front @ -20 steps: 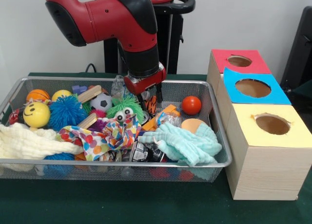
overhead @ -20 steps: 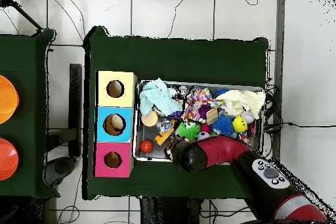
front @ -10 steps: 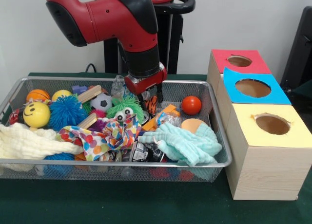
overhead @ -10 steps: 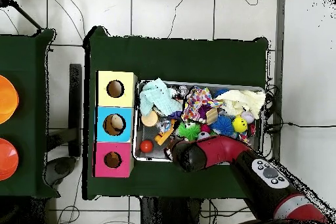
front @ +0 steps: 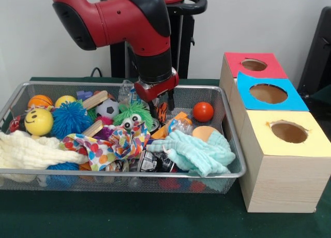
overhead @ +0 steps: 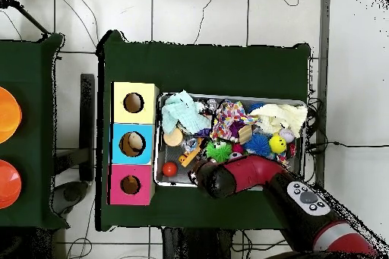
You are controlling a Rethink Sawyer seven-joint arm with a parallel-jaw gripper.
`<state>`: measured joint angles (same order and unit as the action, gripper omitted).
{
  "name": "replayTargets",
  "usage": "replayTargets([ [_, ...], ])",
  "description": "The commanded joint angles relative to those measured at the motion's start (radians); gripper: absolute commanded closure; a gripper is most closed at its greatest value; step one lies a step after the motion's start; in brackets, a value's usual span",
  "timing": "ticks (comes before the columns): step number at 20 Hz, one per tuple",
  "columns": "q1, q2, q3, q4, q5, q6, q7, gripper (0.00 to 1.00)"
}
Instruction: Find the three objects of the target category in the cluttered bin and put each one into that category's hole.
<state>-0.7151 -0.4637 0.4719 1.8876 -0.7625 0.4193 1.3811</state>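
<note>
wire-mesh bin (front: 235, 145) — fuzzy green ball (front: 132, 114) | smooth red ball (front: 203, 112)

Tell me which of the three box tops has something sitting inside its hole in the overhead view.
The blue-topped middle box: its hole shows a pale object inside, while the holes of the yellow-topped box and the pink-topped box look dark.

We see a plain pale wall (front: 269, 20) behind a table covered in dark green cloth (front: 129, 217). From above, the floor is large white tiles (overhead: 197, 17) with dark joints — thin black cables (overhead: 251, 13) trail across it. At the left stands a second green table (overhead: 30, 66) carrying two orange round discs (overhead: 6, 115).
</note>
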Motion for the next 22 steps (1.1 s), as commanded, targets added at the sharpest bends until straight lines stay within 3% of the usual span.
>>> replayTargets([
  [1,-0.002,0.051,0.002,-0.140,-0.075,-0.049,-0.011,0.00],
  [19,-0.025,0.060,0.018,-0.136,-0.070,-0.044,-0.034,0.00],
  [20,-0.026,0.060,0.019,-0.136,-0.070,-0.041,-0.038,1.00],
  [22,-0.031,0.061,0.023,-0.135,-0.070,-0.038,-0.045,1.00],
])
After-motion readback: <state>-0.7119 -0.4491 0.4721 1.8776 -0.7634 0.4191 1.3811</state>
